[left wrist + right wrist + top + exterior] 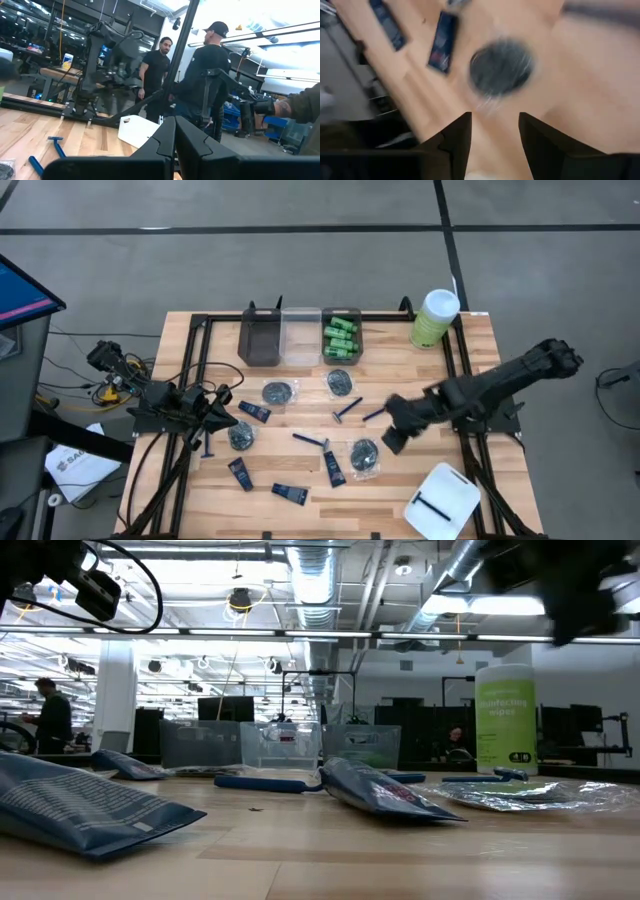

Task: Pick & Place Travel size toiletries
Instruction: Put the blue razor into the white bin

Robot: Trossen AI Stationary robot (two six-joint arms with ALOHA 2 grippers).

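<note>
The toiletries lie scattered on the wooden table: round dark crinkly packets (278, 392) (343, 383) (241, 437), navy tubes (240, 473) (290, 493) (334, 468) and thin blue razors (347, 410) (310, 441). Green mini bottles (341, 338) fill the rightmost far bin. My right gripper (393, 436) (495, 135) is open and hovers off the table just right of a round packet (363, 456) (501, 67). My left gripper (222, 420) (175, 137) waits shut at the table's left side.
A dark bin (262, 340) and a clear bin (300, 335) stand beside the bottle bin at the far edge. The tall green canister (433, 318) (505, 720) is at the far right. A white tray (443, 500) sits near right. People stand beyond the table.
</note>
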